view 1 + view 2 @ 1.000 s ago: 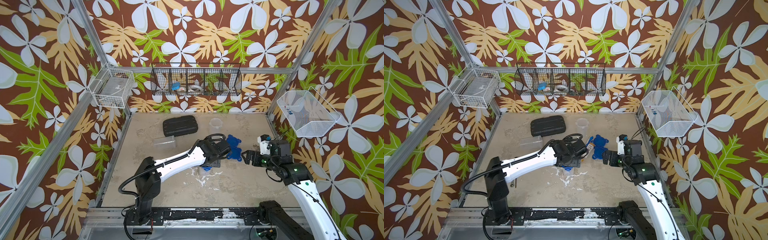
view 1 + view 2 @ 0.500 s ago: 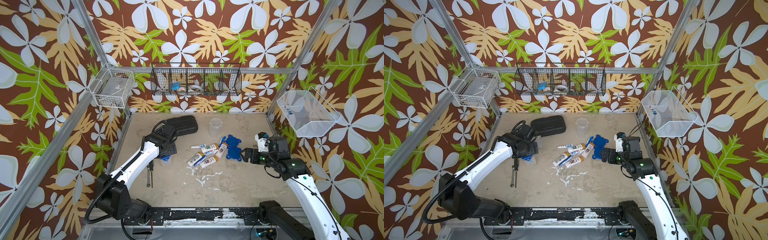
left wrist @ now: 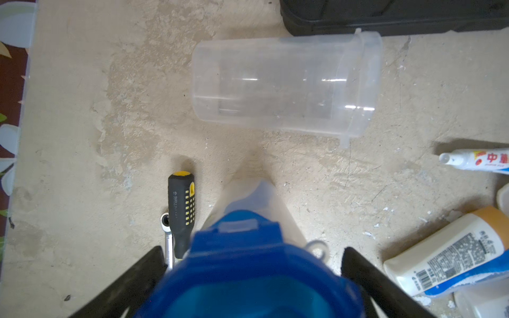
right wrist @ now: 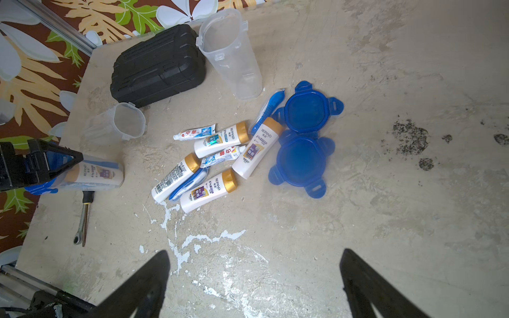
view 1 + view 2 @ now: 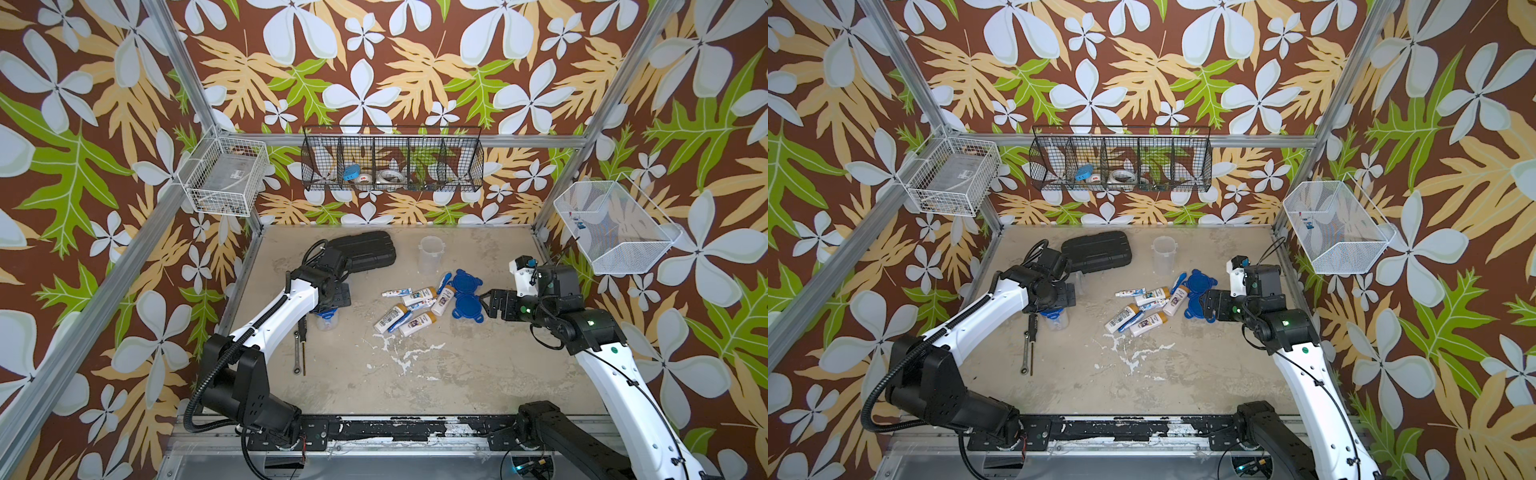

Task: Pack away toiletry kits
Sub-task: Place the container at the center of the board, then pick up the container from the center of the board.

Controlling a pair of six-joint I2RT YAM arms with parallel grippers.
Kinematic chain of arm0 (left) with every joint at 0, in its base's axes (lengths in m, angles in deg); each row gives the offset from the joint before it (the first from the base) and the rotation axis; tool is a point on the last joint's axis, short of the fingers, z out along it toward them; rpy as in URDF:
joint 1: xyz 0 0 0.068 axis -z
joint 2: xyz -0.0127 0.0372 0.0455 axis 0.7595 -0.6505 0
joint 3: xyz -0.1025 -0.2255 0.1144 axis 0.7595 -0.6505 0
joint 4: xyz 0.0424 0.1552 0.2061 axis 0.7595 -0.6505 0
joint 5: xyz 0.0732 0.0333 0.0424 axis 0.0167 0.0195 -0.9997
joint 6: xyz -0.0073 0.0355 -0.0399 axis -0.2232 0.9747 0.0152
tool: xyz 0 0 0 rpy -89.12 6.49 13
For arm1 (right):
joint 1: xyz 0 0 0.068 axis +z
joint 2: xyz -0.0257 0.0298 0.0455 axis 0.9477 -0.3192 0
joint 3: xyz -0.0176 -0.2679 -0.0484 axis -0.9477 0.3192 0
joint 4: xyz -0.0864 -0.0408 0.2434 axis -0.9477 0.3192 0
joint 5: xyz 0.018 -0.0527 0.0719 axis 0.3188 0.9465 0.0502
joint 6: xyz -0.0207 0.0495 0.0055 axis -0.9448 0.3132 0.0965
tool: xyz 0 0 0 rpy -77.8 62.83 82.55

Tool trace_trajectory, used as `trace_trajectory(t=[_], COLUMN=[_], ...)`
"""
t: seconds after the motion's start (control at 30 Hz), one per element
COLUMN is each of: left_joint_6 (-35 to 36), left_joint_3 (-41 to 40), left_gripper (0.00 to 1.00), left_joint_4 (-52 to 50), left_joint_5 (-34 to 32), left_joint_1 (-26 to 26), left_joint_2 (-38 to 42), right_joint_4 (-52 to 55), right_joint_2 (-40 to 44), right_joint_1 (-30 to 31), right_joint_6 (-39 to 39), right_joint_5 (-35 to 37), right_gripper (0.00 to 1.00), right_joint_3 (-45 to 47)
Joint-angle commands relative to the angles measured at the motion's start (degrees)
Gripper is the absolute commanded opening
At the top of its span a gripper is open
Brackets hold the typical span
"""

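A clear tumbler with a blue lid (image 4: 93, 173), packed with a white bottle, stands on the table at the left. My left gripper (image 3: 253, 256) stands open around its lid end, one finger on each side. An empty tumbler (image 3: 286, 85) lies on its side just beyond, and another tumbler (image 5: 431, 253) stands upright further back. Mid-table lies a pile of several white bottles with tan caps (image 4: 209, 187), two toothpaste tubes (image 4: 195, 132) and blue toothbrushes (image 4: 190, 181). Two blue lids (image 5: 467, 307) lie beside the pile. My right gripper (image 4: 253, 253) hangs open over bare table next to those lids.
A black ribbed case (image 5: 365, 249) lies at the back left. A screwdriver (image 3: 181, 209) and a ratchet wrench (image 5: 297, 353) lie beside the packed tumbler. Wire baskets hang on the walls: white (image 5: 224, 174) at left, black (image 5: 390, 160) at the back, white mesh (image 5: 615, 224) at right.
My left arm has swung from the pile in the middle to the left side, taking the lidded tumbler with it. The tumbler now stands on the table there. My right gripper has hardly moved.
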Motion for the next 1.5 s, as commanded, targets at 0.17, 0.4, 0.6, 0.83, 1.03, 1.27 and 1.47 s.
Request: trace_trajectory(t=[0.17, 0.4, 0.6, 0.83, 1.03, 1.27, 1.47], left_joint_6=[-0.37, 1.41, 5.61, 8.23, 7.69, 6.4, 5.95], left_joint_3=[4.75, 13.46, 21.14, 37.35, 42.97, 44.11, 43.36], left_gripper=[1.0, 1.0, 1.0, 0.99, 0.93, 0.87, 0.82], left_joint_4=[-3.72, -10.08, -13.57, -17.18, -18.57, -19.0, -18.7], left_joint_5=[-4.34, -8.49, -10.58, -12.78, -19.5, -28.53, -32.39], left_joint_1=[-0.15, -0.01, 2.24, 7.1, 7.41, 8.11, 8.16], left_joint_2=[0.23, 0.78, -7.41, -25.34, -36.06, -41.99, -45.71], right_joint_4=[1.05, 1.21, 1.05, 3.19, 5.39, 5.4, 4.57], right_joint_2=[-0.86, -1.52, -1.59, -1.66, -1.73, -2.11, -3.55], right_joint_1=[1.03, 1.62, 1.88, 1.96, 1.97, 2.06, 3.23], right_joint_6=[-1.59, -1.92, -1.83, -2.01, -3.09, -3.68, -4.0], right_joint_5=[2.22, 2.61, 2.49, 2.71, 4.13, 4.24, 4.73], right_gripper=[0.96, 0.96, 0.95, 0.95, 0.95, 0.95, 0.95], right_joint_3=[-1.99, -2.73, -2.31, -2.97, -3.35, -1.82, -2.71])
